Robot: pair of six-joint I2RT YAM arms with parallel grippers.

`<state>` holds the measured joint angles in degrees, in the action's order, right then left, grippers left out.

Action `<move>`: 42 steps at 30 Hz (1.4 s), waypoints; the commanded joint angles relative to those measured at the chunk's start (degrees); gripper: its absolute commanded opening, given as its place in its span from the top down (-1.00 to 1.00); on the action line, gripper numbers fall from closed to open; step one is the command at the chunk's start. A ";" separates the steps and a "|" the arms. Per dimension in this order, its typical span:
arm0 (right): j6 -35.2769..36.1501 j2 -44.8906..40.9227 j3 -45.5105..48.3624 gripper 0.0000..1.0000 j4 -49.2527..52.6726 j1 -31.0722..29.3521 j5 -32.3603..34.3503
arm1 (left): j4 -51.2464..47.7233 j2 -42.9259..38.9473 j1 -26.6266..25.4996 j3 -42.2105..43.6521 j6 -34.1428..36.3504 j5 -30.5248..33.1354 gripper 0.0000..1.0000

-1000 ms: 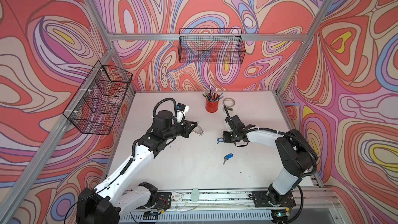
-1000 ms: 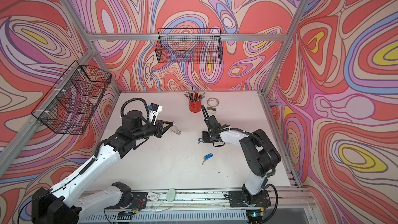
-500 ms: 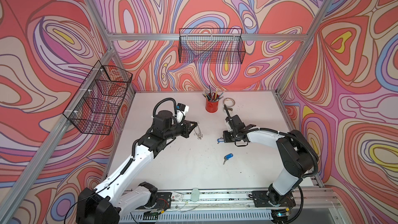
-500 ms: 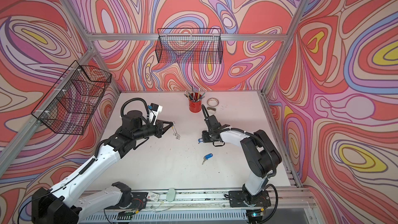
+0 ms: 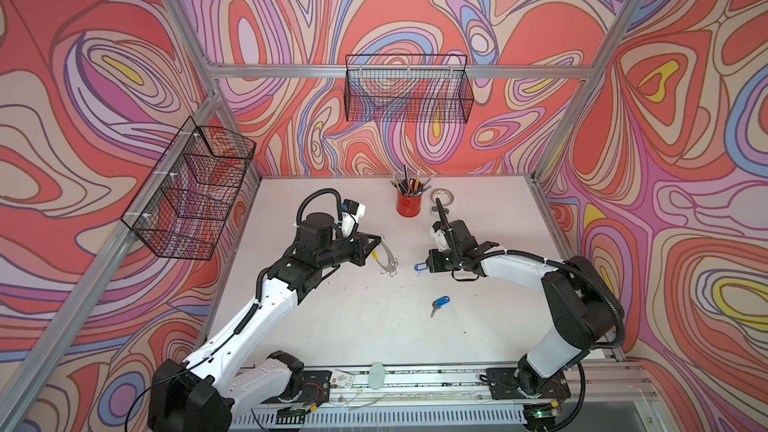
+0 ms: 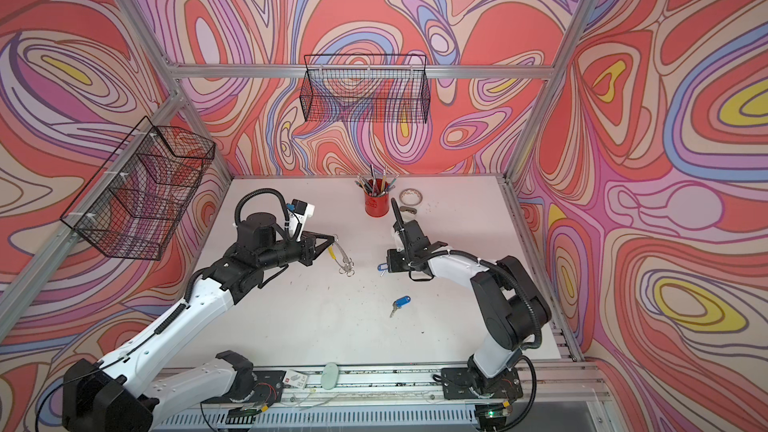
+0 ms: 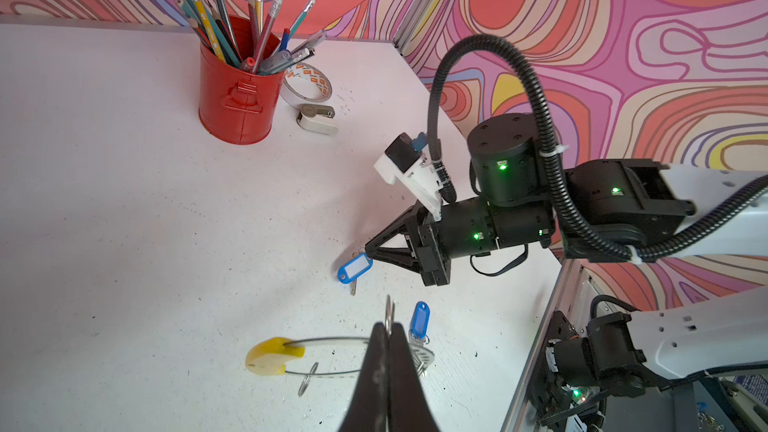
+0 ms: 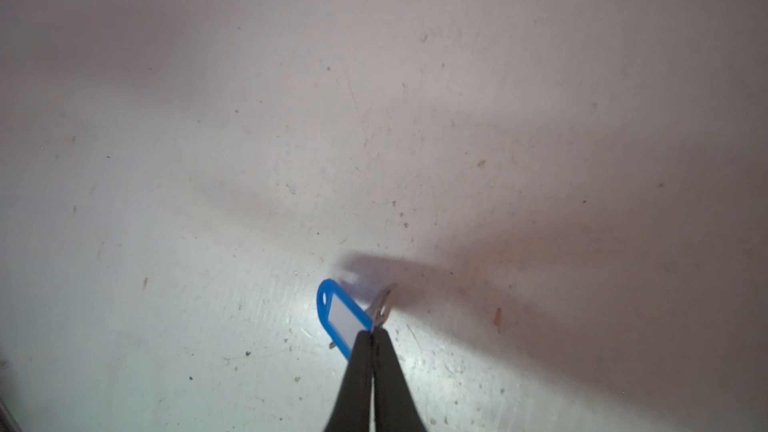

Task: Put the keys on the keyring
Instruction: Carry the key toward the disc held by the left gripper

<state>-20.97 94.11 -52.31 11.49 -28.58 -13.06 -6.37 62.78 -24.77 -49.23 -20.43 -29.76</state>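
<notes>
My left gripper (image 7: 388, 326) is shut on the keyring (image 7: 328, 340), a thin silver hoop with a yellow segment (image 7: 274, 361). In both top views the keyring (image 5: 386, 259) (image 6: 343, 261) hangs from the left gripper (image 5: 379, 238) (image 6: 332, 238) just above the table. My right gripper (image 8: 371, 332) (image 5: 428, 265) is shut on one of the keys (image 8: 382, 305) beside its blue tag (image 8: 338, 317) (image 5: 420, 268), low over the table. The other key (image 5: 440, 303) (image 6: 401, 303) (image 7: 419, 317), also blue-tagged, lies loose on the table nearer the front.
A red pencil cup (image 5: 408, 204) and a beige tape roll (image 5: 443, 195) stand at the back of the white table (image 5: 332, 326). A small beige object (image 7: 316, 118) lies by the roll. Black wire baskets (image 5: 407, 93) (image 5: 189, 189) hang on the back and left walls.
The right gripper's jaws have closed on the blue-tagged key. The keyring has swung and now hangs a little lower from the left gripper. Both arms have barely moved.
</notes>
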 commanded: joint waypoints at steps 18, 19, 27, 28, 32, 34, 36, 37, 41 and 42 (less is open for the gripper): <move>1.31 -14.05 1.75 1.00 -11.89 -3.54 -16.16 | 7.39 -2.13 0.16 4.38 10.93 -1.27 1.00; 1.33 -14.06 1.30 1.00 -11.77 -3.83 -16.38 | 7.38 -2.27 0.08 4.56 12.06 -1.34 1.00; 1.32 -14.12 -2.08 1.00 -11.41 -6.11 -19.08 | 10.75 -4.30 0.04 7.46 16.69 -3.24 1.00; 1.37 -14.34 -2.22 1.00 -11.69 -6.51 -19.39 | 10.94 -4.34 0.08 7.57 16.80 -3.50 1.00; 1.37 -15.46 -3.07 1.00 -12.10 -7.67 -19.96 | 10.92 -4.25 0.08 7.64 17.34 -3.90 1.00; 1.53 -15.71 -3.65 1.00 -11.77 -7.85 -20.12 | 11.03 -4.25 0.07 7.70 17.23 -3.68 1.00; 1.59 -15.80 -4.02 1.00 -11.82 -7.92 -20.66 | 10.94 -4.18 -0.05 7.66 17.19 -3.64 1.00; 1.55 -15.70 -4.19 1.00 -11.83 -7.92 -21.08 | 10.96 -4.07 -0.07 7.66 17.29 -3.55 1.00; 1.55 -15.46 -4.73 1.00 -12.21 -8.58 -22.08 | 10.46 -4.10 -0.41 7.66 18.11 -2.61 1.00; 1.55 -15.40 -4.90 1.00 -12.44 -8.84 -22.35 | 10.25 -4.08 -0.62 7.58 18.43 -2.50 1.00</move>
<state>-20.38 79.70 -55.59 0.21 -36.60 -33.71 2.33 59.35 -24.84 -41.98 -3.92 -32.10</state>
